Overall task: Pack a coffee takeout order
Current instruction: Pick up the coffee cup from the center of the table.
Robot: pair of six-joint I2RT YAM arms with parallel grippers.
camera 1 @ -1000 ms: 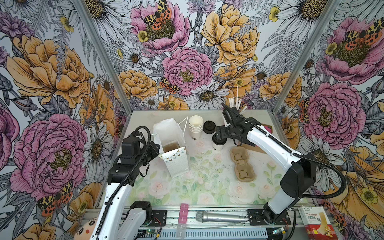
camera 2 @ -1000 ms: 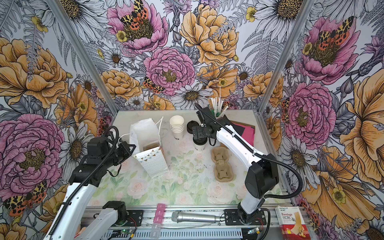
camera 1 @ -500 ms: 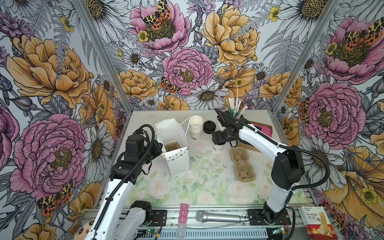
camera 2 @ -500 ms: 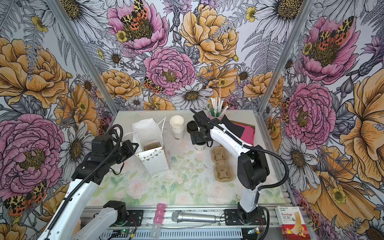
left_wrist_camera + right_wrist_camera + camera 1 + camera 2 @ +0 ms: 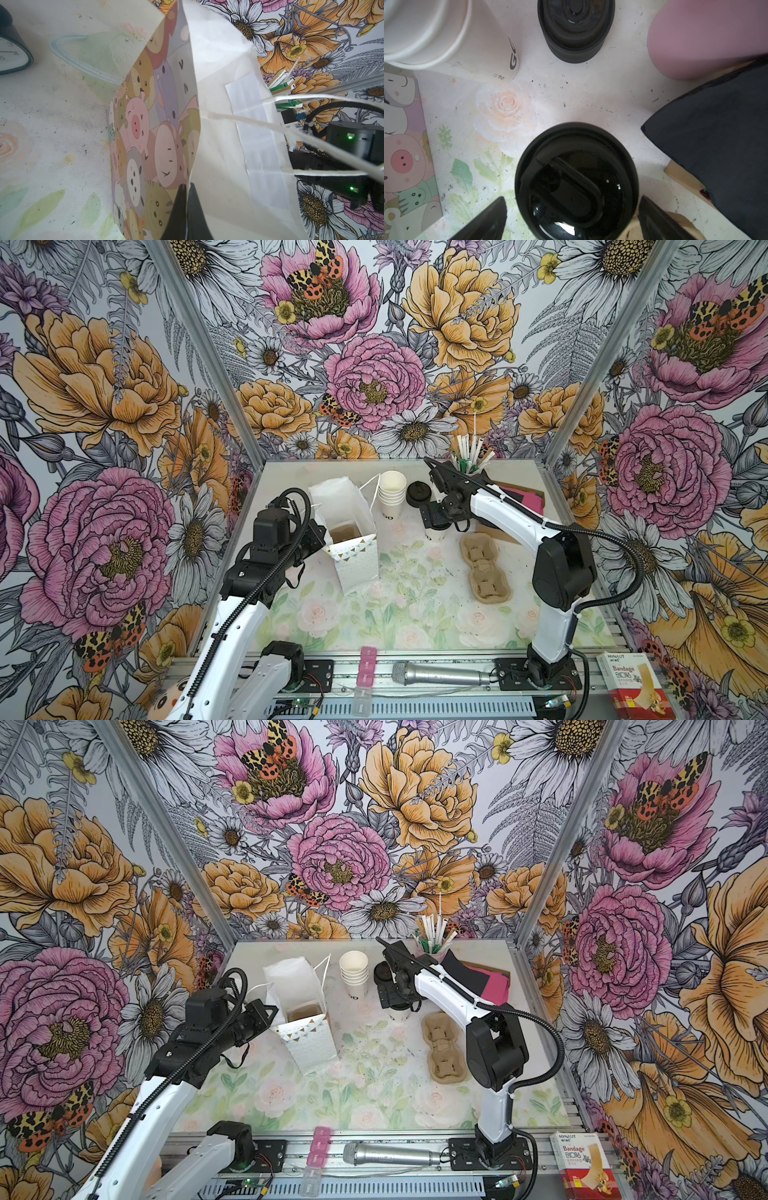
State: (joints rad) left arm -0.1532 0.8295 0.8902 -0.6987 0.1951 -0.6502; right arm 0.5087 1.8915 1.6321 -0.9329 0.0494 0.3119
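Black dome lid (image 5: 576, 166) parked on top of the small white cup (image 5: 434, 535), upright on the table (image 5: 415, 614) between the stack of spare cups (image 5: 391, 493) and the cardboard carrier (image 5: 484, 568). Right gripper (image 5: 572, 198) hanging straight over the lid, jaws spread wide to either side, gripping nothing, pads clear of the rim in the wrist view.

Versus a second ago: gripper over the same spot, but elbow swung in toward the middle of the table. Cup not budged. Reads like lining up for a grab rather than backing off, though can't say for sure.

Left gripper (image 5: 186, 191) clamped tight on the wall of the paper bag (image 5: 357, 560) nearest that arm, pinching the paper edge flat. Arm eased a hair toward the bag over that second, bag itself pretty much unmoved, mouth open and upright. Something brown down at the bottom, can't tell what; no cup in there.

Meaning for the order: lidding seemingly done, bag held ready, so probably next a squeeze around the cup body and a lift into the bag. Black napkin (image 5: 716, 135) lying off by the pink straw cup (image 5: 706, 35), right against the pink napkin (image 5: 525, 499), not packed either. Worth watching: pinching a paper cup too high and popping the lid loose.
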